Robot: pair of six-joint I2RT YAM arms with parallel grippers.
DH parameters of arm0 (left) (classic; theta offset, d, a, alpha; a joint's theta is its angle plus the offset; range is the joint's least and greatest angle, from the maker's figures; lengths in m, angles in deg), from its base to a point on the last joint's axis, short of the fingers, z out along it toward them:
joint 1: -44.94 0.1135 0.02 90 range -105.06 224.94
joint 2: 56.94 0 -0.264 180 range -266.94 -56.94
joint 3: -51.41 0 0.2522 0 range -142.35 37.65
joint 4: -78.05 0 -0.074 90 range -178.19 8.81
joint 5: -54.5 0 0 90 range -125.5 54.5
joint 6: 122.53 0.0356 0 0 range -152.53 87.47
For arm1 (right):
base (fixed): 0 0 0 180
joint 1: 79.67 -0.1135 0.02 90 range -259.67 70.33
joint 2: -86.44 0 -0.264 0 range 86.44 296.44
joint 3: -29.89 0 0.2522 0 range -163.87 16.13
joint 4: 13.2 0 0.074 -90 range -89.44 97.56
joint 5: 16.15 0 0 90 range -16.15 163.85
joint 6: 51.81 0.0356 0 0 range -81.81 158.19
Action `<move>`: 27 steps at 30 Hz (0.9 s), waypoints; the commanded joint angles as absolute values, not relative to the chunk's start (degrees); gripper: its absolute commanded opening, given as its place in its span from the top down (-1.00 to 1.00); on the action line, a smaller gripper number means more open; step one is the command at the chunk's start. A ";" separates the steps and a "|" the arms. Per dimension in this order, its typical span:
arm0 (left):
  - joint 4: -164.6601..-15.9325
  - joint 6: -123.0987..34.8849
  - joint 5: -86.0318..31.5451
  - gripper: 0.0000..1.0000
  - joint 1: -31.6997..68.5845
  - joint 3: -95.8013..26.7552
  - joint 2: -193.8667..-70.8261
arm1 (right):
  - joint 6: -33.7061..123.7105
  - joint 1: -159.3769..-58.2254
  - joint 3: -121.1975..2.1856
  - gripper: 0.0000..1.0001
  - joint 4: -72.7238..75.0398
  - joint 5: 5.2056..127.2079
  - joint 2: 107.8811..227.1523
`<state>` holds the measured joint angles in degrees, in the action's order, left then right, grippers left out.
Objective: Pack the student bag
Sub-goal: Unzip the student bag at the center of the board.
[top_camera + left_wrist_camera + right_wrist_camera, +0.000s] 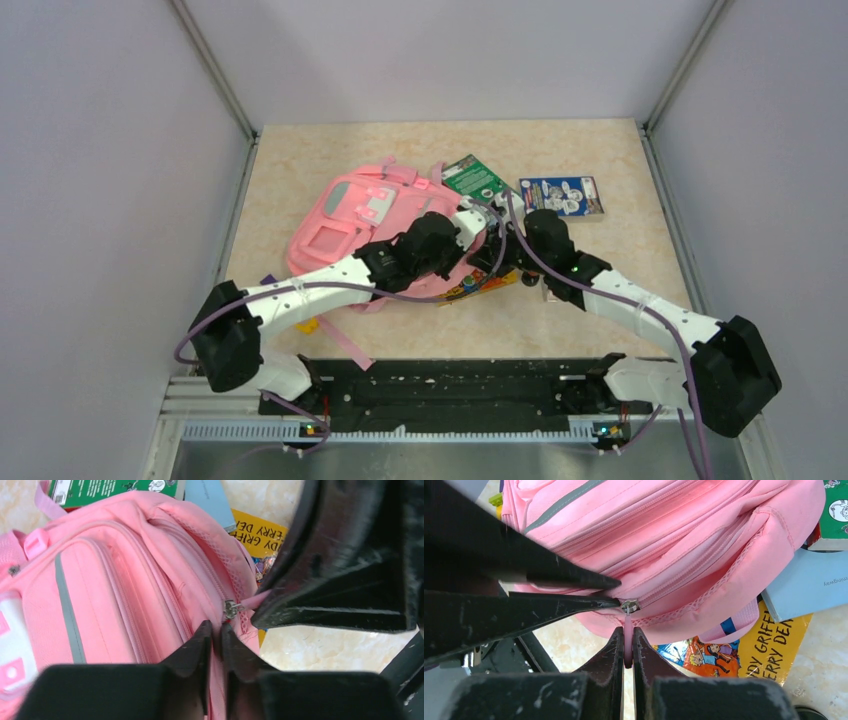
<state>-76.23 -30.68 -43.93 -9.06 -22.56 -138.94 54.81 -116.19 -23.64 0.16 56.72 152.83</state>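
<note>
The student bag [345,225], pink with grey-green stripes, lies flat at the middle left of the table. In the left wrist view my left gripper [216,630] is shut on a fold of the bag's pink fabric just below the metal zipper slider [230,609]. My right gripper [628,640] is shut on the pink zipper pull tab [628,630], which hangs from the slider [629,605]. The two grippers meet at the bag's right edge, their fingers almost touching. The inside of the bag is hidden.
A green book [473,177] and a blue card pack [562,195] lie behind the bag's right side. A yellow book [769,645] and a light blue book [809,587] lie partly under the bag. A pink strap [340,345] trails toward the near rail.
</note>
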 commanded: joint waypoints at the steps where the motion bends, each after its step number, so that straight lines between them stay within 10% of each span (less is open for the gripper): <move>1: -74.51 -31.00 -49.13 0.98 -10.14 -22.55 -139.75 | 54.34 -115.89 -24.49 1.00 -1.65 58.49 149.58; 11: -69.57 -29.23 -48.02 1.00 -11.75 -16.48 -130.32 | 54.76 -114.94 -32.96 1.00 7.46 70.31 154.04; 27: -44.66 -25.59 -49.50 1.00 -11.75 -20.19 -111.07 | 50.82 -109.39 -46.84 1.00 9.67 54.38 172.74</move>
<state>-56.34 -27.16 -48.59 -11.39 -17.82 -116.69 53.98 -113.45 -42.72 11.39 53.62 169.72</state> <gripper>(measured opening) 0.015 0.025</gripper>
